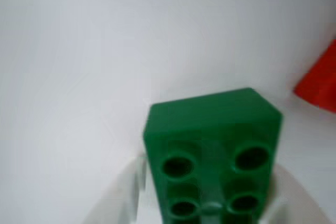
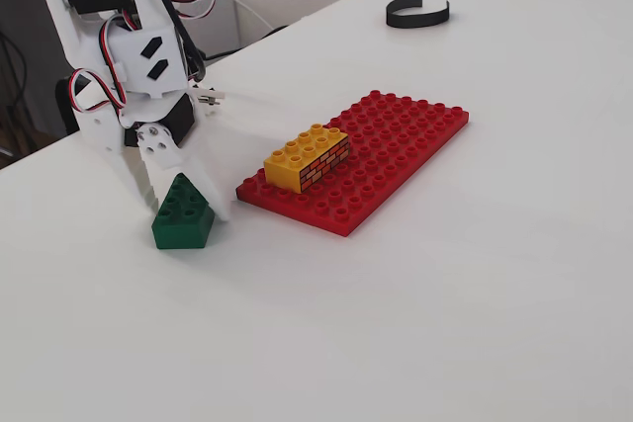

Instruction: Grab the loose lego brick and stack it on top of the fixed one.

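Tabletop (image 2: 475,294) — white, carrying all items. Arm (image 2: 124,56), white with red and black wiring, stands at the left of the fixed view. Red baseplate (image 2: 396,140) lies flat right of the arm; its corner shows at the right edge of the wrist view (image 1: 320,85). Yellow brick (image 2: 308,157) sits on the baseplate's near-left area, brick-wall pattern on its side. Green brick (image 2: 183,212) rests tilted on the tabletop, just left of the baseplate, well apart from the yellow brick. Hand (image 2: 180,195) — closed around the green brick, fingers on both sides; wrist view shows the brick's studs (image 1: 212,150) between them. Black curved band (image 2: 417,13) lies at the far edge.
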Motion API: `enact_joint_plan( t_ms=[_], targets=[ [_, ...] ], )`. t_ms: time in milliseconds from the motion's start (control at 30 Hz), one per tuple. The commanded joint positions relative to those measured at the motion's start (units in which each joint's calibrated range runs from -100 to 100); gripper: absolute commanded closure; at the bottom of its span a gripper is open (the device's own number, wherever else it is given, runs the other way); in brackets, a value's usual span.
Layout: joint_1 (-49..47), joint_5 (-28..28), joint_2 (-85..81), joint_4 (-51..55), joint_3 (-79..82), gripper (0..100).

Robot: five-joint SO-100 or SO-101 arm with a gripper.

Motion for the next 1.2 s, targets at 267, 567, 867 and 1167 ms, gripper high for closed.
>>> enact_joint_plan(
  t_ms=[267,567,867,1167],
  targets=[
    [-0.59,-1.65,-2.77,7.39,-2.14,94],
    [-10.61,-16.18,-25.04,27.86,-10.37,94],
    [-29.67,-28.31,-38.84,29.16,-10.64,94],
    [-30.27,-33.12,-23.60,19.45,-10.01,94]
  ],
)
